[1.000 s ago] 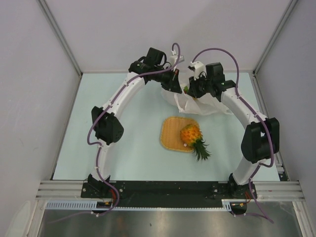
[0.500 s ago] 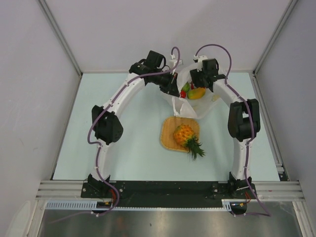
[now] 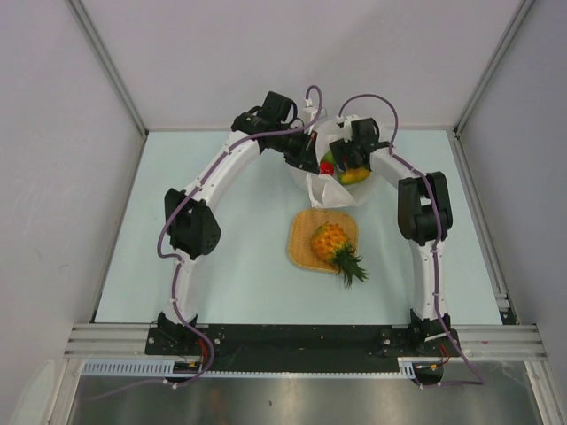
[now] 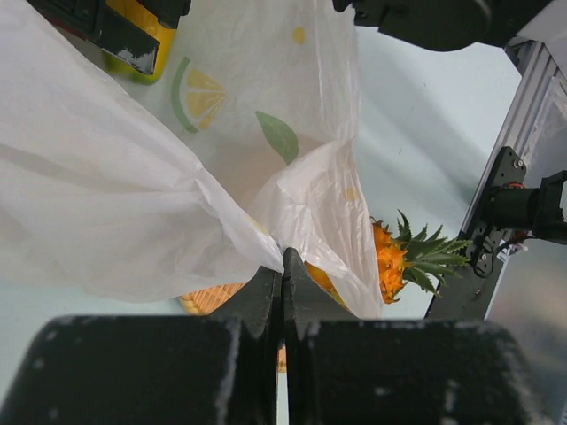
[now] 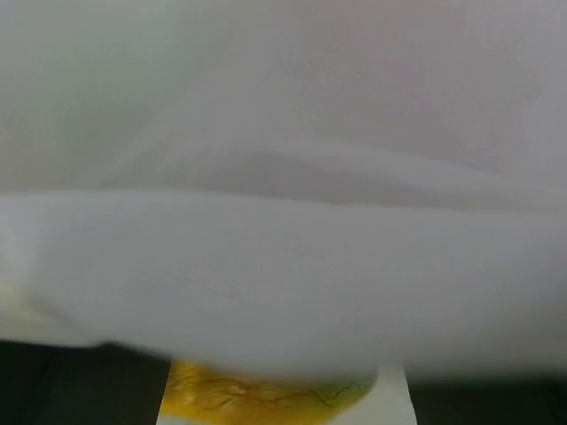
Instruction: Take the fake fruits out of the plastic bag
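The white plastic bag (image 3: pixel 335 190) lies at the back of the table with its mouth held up. My left gripper (image 3: pixel 307 159) is shut on the bag's edge (image 4: pixel 266 221). Inside the bag lie a yellow mango (image 3: pixel 355 174), a red piece (image 3: pixel 327 167) and a green fruit (image 3: pixel 333 158). My right gripper (image 3: pixel 344 162) reaches down inside the bag. In the right wrist view its dark fingers (image 5: pixel 71 390) stand wide apart, the mango (image 5: pixel 266 394) lies between them, and blurred bag film (image 5: pixel 283 248) fills the rest. The pineapple (image 3: pixel 335 245) lies on the orange tray (image 3: pixel 306 232).
The tray sits just in front of the bag, with the pineapple's green crown (image 3: pixel 352 266) hanging over its near edge. Grey walls close the table's back and sides. An aluminium rail (image 3: pixel 301 336) with both arm bases runs along the near edge.
My right arm has moved down into the bag, and its jaws have opened. The pineapple has shifted a little left on the tray. The left arm has not moved.
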Motion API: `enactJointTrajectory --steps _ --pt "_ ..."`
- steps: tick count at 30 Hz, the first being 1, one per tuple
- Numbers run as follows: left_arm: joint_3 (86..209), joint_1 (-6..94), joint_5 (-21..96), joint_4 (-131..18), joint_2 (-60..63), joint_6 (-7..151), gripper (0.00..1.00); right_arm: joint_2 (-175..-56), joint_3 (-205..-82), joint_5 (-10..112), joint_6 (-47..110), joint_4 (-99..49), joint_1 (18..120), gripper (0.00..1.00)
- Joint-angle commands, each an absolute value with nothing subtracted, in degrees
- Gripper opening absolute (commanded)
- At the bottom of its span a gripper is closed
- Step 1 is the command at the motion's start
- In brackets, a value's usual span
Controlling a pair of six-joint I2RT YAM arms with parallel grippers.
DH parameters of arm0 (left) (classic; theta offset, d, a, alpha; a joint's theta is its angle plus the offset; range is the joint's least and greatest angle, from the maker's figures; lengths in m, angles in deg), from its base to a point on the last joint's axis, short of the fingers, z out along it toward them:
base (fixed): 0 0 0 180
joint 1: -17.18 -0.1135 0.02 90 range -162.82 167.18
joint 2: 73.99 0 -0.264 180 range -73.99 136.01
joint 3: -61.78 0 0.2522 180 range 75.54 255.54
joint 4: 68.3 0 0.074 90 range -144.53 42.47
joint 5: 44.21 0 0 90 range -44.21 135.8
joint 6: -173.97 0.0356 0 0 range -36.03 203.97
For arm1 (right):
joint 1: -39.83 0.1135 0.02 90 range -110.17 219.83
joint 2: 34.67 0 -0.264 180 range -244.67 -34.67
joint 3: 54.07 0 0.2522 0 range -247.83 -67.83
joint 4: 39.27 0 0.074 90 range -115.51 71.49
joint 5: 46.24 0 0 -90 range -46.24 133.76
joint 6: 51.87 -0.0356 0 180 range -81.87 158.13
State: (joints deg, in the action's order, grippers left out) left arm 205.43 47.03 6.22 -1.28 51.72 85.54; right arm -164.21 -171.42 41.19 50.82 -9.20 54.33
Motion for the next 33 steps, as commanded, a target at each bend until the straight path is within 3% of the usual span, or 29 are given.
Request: enactJointTrajectory --steps 1,8,18,27,33 --pt "206.5 46.98 5.98 -1.54 51.61 86.7 0.0 -167.12 -174.44 37.61 51.4 -9.95 53.72 0.95" --pt "206.24 46.98 6.24 -1.45 51.35 86.79 0.0 -165.99 -172.25 36.55 50.44 -8.73 53.72 1.0" --pt "206.15 46.98 5.81 -1.62 50.91 86.43 0.0 -160.71 -172.87 48.41 50.61 -1.61 51.88 1.0" --pt "205.88 47.33 5.63 -1.71 50.64 86.17 0.0 -155.53 -165.93 36.93 44.38 -2.13 53.02 1.0" --pt "206.06 48.03 5.98 -1.98 50.82 86.17 0.0 -156.49 -165.21 39.18 39.72 -1.17 53.54 1.0"
